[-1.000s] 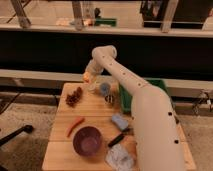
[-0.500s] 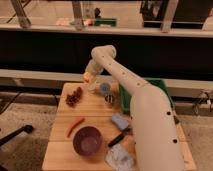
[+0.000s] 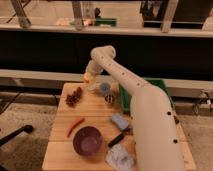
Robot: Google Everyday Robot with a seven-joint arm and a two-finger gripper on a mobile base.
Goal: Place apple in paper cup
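Little shifts since the earlier frames: the tool (image 3: 89, 79) hovers at the far edge of the surface (image 3: 98, 115), apple (image 3: 86, 77) at its tip (grip indiscernible), just above the paper cup (image 3: 94, 88); an off-centre release may strike the rim, toppling the light cup or letting the apple roll off.

Very little shifted over the last second. The white arm's two-finger gripper (image 3: 89, 75), with the small round yellow-orange apple (image 3: 86, 78) at its tip, had stayed at the same height. It ended above the far-left edge of the light wooden table (image 3: 60, 150), just over the small off-white paper cup (image 3: 93, 87). The apple had stayed with it, no nearer the cup.
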